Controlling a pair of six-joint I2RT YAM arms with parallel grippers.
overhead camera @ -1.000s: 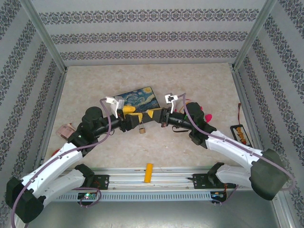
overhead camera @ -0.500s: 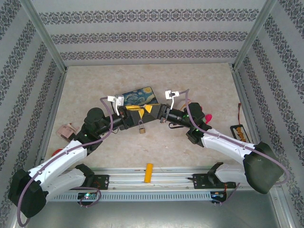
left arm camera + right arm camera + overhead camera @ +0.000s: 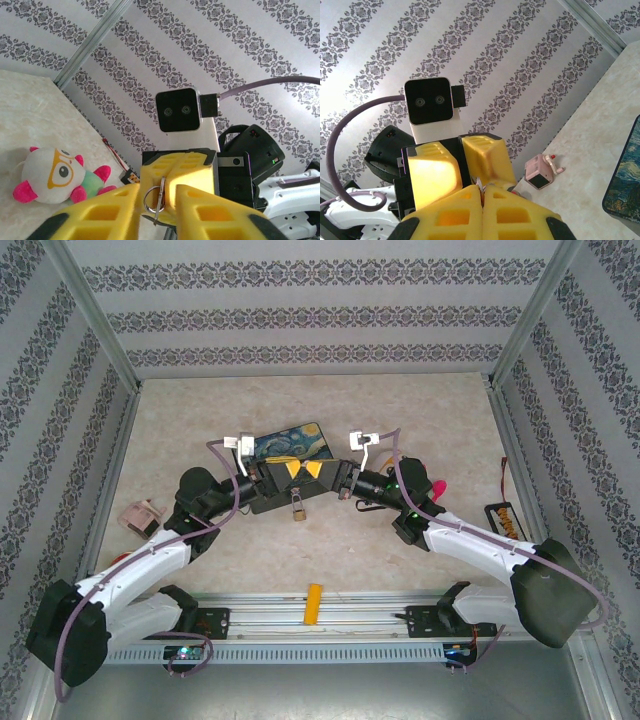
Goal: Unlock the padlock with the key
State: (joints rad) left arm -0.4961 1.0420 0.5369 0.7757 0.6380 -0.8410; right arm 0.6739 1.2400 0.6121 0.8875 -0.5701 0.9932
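Both grippers meet fingertip to fingertip above the table, in front of the starry-night tin (image 3: 291, 441). My right gripper (image 3: 318, 473) is shut on the key (image 3: 160, 201), a thin metal piece seen edge-on with a wire ring (image 3: 151, 198) on it. In the right wrist view the key's metal (image 3: 480, 182) peeks out at the shut tips of the right gripper (image 3: 481, 188). My left gripper (image 3: 157, 190) has its jaws narrowly apart on either side of the ring, with a small gap showing. The brass padlock (image 3: 298, 508) is at the tin's near edge, far below the fingertips.
A plush toy (image 3: 54, 175) lies by the right arm (image 3: 432, 483). A pink sharpener (image 3: 138, 515) sits at the left wall. An orange-yellow block (image 3: 314, 603) lies at the near rail, and a black and orange item (image 3: 504, 519) by the right wall.
My left gripper has moved right up to the right gripper's tips, and its jaws have narrowed around the ring. The right gripper stayed shut, and the padlock still sits far below.
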